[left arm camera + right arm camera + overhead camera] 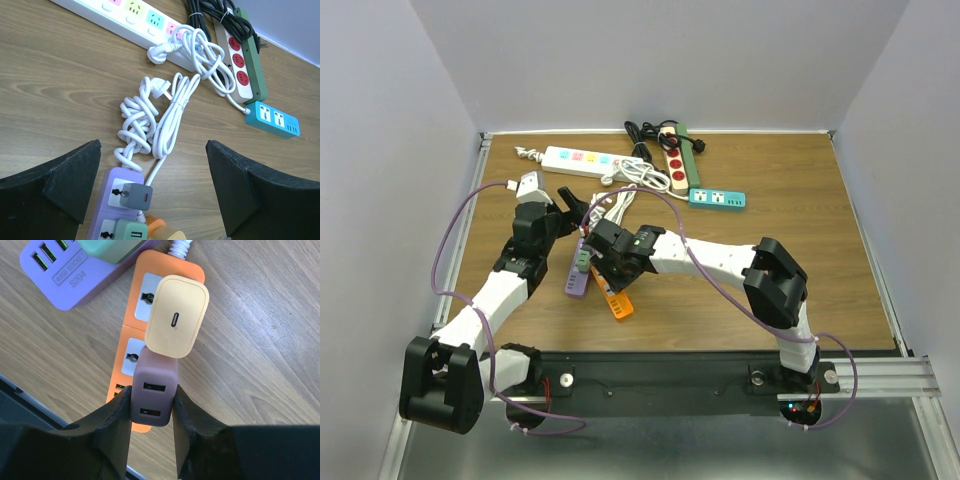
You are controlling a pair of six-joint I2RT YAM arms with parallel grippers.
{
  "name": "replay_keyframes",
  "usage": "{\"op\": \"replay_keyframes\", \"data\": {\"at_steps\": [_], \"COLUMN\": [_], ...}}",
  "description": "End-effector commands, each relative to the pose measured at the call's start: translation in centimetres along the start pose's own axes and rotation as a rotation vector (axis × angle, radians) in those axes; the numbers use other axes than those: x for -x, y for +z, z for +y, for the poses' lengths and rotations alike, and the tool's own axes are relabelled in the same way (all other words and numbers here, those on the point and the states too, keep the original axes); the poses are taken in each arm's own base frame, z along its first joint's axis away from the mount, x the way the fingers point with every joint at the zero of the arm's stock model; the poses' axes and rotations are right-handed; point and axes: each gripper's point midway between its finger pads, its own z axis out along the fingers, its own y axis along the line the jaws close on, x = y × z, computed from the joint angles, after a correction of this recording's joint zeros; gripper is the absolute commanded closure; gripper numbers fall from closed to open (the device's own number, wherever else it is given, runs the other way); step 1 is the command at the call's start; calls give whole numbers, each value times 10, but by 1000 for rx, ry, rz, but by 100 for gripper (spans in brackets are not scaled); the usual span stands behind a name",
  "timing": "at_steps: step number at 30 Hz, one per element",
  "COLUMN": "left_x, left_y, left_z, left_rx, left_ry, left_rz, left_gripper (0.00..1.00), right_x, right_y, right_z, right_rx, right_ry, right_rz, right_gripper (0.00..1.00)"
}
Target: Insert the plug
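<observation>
As right gripper (pixel 152 402) clamps charger (pixel 156 374) (mauve), orange strip (pixel 160 262)

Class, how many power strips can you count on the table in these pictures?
5. A white strip at the back; a red-socket strip and a teal strip back right; a purple strip and an orange strip side by side in the middle. More could be hidden.

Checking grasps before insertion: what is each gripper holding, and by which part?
The right gripper clamps the mauve USB charger by its two opposite sides. The left gripper is open, holding nothing.
</observation>
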Motion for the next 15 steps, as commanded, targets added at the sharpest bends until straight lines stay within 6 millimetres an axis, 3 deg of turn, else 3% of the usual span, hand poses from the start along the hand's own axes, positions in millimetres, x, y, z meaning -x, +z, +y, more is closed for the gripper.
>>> {"op": "replay_keyframes", "data": {"at_steps": [1,9,15], "left_x": [-34,-34,-36], "left_y": [-18,-18,-18], "left_z": [-21,-22,-22], "left_rx": [-130,-137,-139], "left_ry": [53,53,48], "left_rz": [155,155,162], "left_gripper": [2,2,2], "right_x": [62,33,14], "right_y": [13,23,25], "right_z": [-84,-93,-95], "right_rx": [-165,-219,-256], "right_ry": [344,361,394], "right_rz": [-188,-136,-115], "right_gripper": [84,99,100]}}
